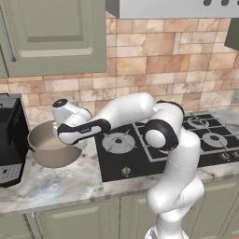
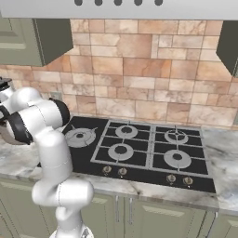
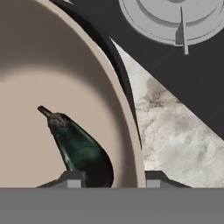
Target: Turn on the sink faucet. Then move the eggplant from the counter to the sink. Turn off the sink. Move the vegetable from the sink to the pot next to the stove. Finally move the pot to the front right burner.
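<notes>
My tool (image 3: pixel 111 183) straddled the pot (image 1: pixel 50 148) rim, one tip inside by the eggplant (image 3: pixel 78 148), one outside; couldn't tell if it was pinching yet. Pot sat on the tabletop (image 1: pixel 56 184) beside the stove (image 2: pixel 139 148). Thin grip, might tip (no labels readable).

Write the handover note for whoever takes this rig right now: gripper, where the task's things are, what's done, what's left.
Gripper: at the pot's right rim, one finger inside and one outside the wall; whether it has clamped cannot be told.
Eggplant: lying inside the pot, stem pointing away from the fingers.
Pot: on the counter, between the black coffee machine and the stove.
Done: the vegetable is in the pot.
Left: secure the rim and carry the pot to the front right burner.
</notes>
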Robot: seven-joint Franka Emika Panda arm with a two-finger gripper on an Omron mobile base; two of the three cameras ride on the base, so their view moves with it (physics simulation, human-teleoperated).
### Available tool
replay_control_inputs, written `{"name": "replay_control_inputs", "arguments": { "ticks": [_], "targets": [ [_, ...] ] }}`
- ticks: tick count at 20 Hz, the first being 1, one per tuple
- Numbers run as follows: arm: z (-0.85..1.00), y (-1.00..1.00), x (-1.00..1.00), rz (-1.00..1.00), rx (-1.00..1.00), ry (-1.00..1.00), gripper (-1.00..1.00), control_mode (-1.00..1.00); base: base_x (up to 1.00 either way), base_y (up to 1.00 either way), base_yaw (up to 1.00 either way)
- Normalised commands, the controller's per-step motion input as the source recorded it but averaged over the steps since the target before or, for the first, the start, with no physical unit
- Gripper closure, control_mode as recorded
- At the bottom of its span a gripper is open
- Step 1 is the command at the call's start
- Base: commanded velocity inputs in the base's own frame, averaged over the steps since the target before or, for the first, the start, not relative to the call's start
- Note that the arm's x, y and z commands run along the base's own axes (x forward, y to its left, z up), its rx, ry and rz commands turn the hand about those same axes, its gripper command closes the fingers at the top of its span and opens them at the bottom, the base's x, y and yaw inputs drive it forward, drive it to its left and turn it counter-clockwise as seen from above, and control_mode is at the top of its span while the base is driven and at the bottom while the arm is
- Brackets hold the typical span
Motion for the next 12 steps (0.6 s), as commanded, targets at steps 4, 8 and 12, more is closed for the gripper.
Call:
{"name": "replay_control_inputs", "arguments": {
  "ticks": [4, 8, 12],
  "targets": [
    [0.03, -0.2, -0.3, -0.14, 0.04, -0.11, 1.0, -1.0, 0.0, 0.0, 0.0],
    [0.4, -0.51, -0.47, -0.29, 0.09, -0.11, 1.0, -1.0, 0.0, 0.0, 0.0],
    [0.43, -0.57, -0.48, -0.33, 0.1, -0.07, 1.0, -1.0, 0.0, 0.0, 0.0]
  ]
}}
